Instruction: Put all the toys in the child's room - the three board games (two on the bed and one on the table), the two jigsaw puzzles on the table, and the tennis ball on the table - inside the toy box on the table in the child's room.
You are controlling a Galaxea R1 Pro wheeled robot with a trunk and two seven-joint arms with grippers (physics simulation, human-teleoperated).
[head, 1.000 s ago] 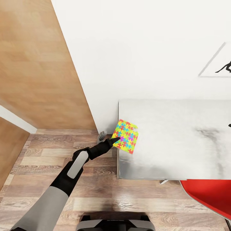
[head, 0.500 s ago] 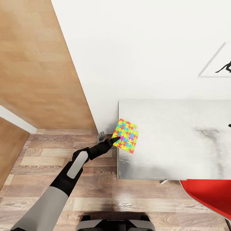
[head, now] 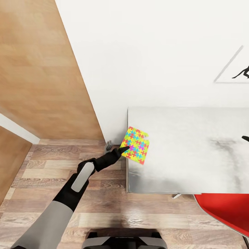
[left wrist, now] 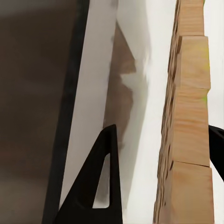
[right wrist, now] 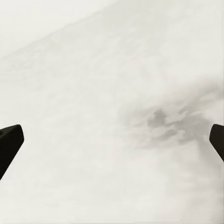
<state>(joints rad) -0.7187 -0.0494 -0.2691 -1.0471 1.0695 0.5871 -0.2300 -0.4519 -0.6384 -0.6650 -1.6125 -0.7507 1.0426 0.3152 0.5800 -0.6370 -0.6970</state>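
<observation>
Head view puts one puzzle (head: 137, 145) at the middle of the counter's left edge, tilted, its outer edge hanging past the counter's side; whether it rests on the top or is lifted just clear of it I cannot tell. The left end effector (head: 123, 150) reaches in from the floor side with its tip at the puzzle's lower-left edge. In the left wrist view a dark finger (left wrist: 95, 186) stands on one side of a thin wood-toned slab seen edge-on, with a second dark tip at the frame's far side, so the fingers appear to straddle what is probably the puzzle, though actual clamping is not clear. The right end effector (right wrist: 112, 144) hovers with its fingers spread wide over bare grey counter, holding nothing; in the head view just its dark tip (head: 245, 138) shows at the right border. A red chair (head: 224, 211) stands at the counter's near-right corner, and a silhouette print (head: 238, 69) hangs on the white wall. Judged from this, the task is at the pick-up of one puzzle: this one is not yet stowed, and how the other toys stand cannot be told.
</observation>
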